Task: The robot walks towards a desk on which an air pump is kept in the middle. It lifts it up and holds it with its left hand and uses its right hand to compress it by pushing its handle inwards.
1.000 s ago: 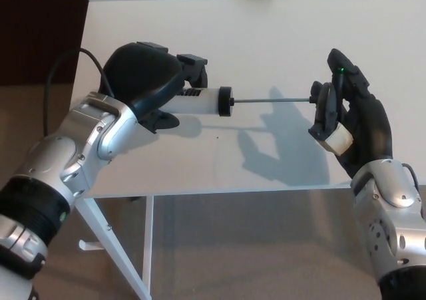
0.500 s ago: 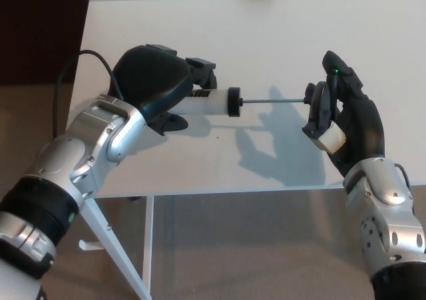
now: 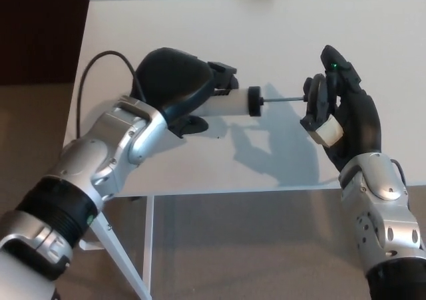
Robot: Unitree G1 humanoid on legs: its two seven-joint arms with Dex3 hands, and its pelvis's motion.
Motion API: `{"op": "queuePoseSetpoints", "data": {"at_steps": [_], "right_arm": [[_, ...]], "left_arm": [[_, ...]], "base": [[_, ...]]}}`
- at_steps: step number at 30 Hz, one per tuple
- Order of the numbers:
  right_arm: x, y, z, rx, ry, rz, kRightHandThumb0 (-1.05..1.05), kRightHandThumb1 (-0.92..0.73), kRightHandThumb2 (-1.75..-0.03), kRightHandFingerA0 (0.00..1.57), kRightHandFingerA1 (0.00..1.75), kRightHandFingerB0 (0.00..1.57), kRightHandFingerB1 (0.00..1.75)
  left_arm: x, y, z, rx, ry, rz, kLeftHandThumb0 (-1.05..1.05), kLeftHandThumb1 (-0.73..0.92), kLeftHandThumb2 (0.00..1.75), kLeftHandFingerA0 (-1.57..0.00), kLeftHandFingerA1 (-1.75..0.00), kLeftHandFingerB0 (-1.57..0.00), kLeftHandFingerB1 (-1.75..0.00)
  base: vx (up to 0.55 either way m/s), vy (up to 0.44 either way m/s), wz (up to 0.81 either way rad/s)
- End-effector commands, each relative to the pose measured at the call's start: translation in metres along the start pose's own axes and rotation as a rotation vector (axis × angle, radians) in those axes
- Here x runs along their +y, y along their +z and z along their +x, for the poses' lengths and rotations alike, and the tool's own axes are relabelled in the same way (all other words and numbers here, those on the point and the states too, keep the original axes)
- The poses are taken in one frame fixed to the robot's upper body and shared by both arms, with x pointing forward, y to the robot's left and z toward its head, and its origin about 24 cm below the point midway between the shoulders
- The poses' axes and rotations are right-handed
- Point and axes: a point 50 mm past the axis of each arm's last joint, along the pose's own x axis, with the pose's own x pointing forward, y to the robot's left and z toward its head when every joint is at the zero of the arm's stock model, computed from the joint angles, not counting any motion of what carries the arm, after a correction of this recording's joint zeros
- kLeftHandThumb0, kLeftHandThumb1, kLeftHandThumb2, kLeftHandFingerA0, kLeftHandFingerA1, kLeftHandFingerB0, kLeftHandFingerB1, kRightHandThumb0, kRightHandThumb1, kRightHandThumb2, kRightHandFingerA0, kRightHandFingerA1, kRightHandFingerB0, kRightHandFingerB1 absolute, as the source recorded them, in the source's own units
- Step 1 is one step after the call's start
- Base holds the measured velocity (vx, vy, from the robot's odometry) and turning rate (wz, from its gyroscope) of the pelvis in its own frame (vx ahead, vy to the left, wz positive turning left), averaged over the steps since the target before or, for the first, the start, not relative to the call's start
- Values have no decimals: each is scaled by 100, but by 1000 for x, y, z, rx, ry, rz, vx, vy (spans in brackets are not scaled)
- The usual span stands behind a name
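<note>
Head view shows the air pump (image 3: 234,103) held above the white desk (image 3: 200,27) near frame centre, its long axis nearly level, barrel at left and thin rod (image 3: 285,100) running right to the handle (image 3: 317,100); the left hand (image 3: 176,87) is wrapped shut around the barrel; the right hand (image 3: 343,117), at centre right, has its fingers curled on the handle; compared with a second ago, the exposed rod is much shorter and the barrel sits further right.
</note>
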Motion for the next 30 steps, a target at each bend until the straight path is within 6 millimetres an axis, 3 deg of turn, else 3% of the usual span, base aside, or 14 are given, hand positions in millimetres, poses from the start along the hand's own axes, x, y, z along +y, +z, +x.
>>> {"op": "queuePoseSetpoints", "data": {"at_steps": [1,3,4,6,7,8,9,11,15,24,25,26,27,30], "right_arm": [[-5,3,1,-10,-37,49,-80,-74,-93,0,10,0,15],[-6,4,1,-13,-45,52,-80,-74,-93,0,10,0,15],[-7,4,1,-20,-52,59,-76,-78,-112,0,21,0,20],[-8,5,1,-28,-59,66,-76,-78,-112,0,21,0,20],[-9,6,2,-33,-65,76,-80,-77,-98,0,12,0,14],[-9,6,2,-35,-68,84,-80,-77,-98,0,12,0,14],[-10,6,2,-39,-70,97,-77,-80,-112,0,20,0,20],[-11,8,2,-48,-76,129,-82,-83,-112,0,16,0,16],[-11,10,3,-64,-92,188,-82,-81,-110,0,16,0,15],[-9,17,5,-109,-159,266,-83,-74,-105,8,32,8,23],[-8,20,5,-119,-165,277,-76,-89,-68,13,28,8,22],[-8,20,5,-119,-165,277,-76,-89,-68,13,28,8,22],[-5,24,5,-135,-172,297,-76,-70,-105,8,43,1,31],[-3,26,5,-144,-176,309,-76,-70,-105,8,43,1,31]], "left_arm": [[1,14,9,14,-18,4,-32,64,60,-87,-138,-77,-55],[1,16,10,16,-19,0,-32,64,60,-87,-138,-77,-55],[1,18,11,21,-20,-10,-32,66,60,-88,-131,-78,-55],[1,20,13,27,-21,-20,-32,66,60,-88,-131,-78,-55],[1,22,14,36,-27,-25,-32,67,62,-88,-110,-72,-53],[2,23,15,42,-31,-28,-32,67,62,-88,-110,-72,-53],[1,25,17,49,-30,-38,-32,68,62,-90,-105,-72,-53],[2,28,19,57,-27,-53,-27,62,59,-89,-116,-75,-52],[3,31,21,63,-22,-99,-27,65,59,-88,-118,-73,-51],[8,34,25,100,2,-287,-27,63,60,-83,-135,-77,-53],[8,35,26,115,20,-355,-32,68,61,-85,-126,-86,-57],[8,35,26,115,20,-355,-32,68,61,-85,-126,-86,-57],[7,37,25,137,59,-464,-31,69,60,-89,-113,-88,-57],[6,38,24,147,86,-518,-31,69,60,-89,-113,-88,-57]], "base": [[0,0,0],[0,0,0],[0,0,0],[0,0,0],[0,0,0],[0,0,0],[0,0,0],[0,0,0],[0,0,0],[0,0,0],[0,0,0],[0,0,0],[0,0,0],[0,0,0]]}}
